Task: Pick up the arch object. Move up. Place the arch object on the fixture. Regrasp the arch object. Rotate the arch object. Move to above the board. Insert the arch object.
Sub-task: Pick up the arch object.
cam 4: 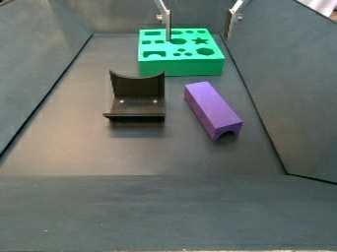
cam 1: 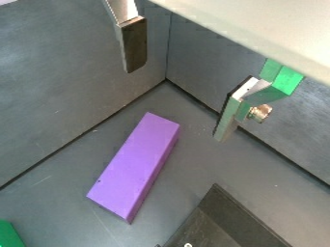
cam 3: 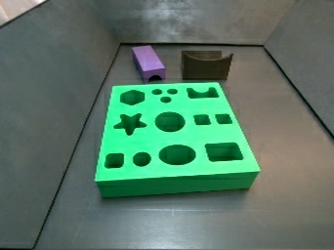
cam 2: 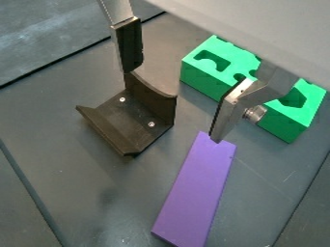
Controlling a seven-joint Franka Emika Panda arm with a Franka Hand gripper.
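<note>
One smooth purple arch object (cam 4: 212,109) — gripper (cam 2: 175,85) apart, seemingly.

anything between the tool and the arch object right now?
No. In a wrist view the open tool hangs above the arch object, bare floor between; the fixture sits beside.

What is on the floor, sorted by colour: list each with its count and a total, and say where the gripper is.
Purple: 1, the arch object.
Green: 1, the board.
Dark olive-brown: 1, the fixture.
Total: 3.
The gripper hangs open above the floor, holding nothing, with its fingers over the arch object and the fixture.
</note>
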